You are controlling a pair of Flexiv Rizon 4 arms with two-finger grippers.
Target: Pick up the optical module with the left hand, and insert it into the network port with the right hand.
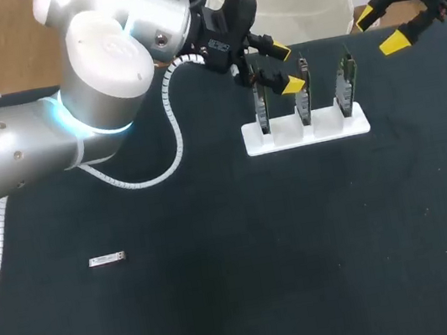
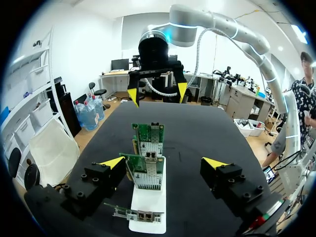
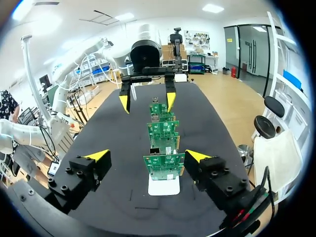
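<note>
The optical module (image 1: 106, 259) lies untouched on the worktop (image 1: 304, 248), well apart from the left pincer (image 1: 284, 66) and right pincer (image 1: 382, 29), both spread wide, gripping nothing.

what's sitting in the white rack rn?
Three green network cards stand upright in the white rack, one per slot. Their bottom edges are hidden inside the slots. In the head view the left pincer covers part of the leftmost card's top.

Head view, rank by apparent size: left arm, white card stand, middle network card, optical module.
1. left arm, though it is nearest the camera, which inflates it
2. white card stand
3. middle network card, seen edge-on
4. optical module
</note>
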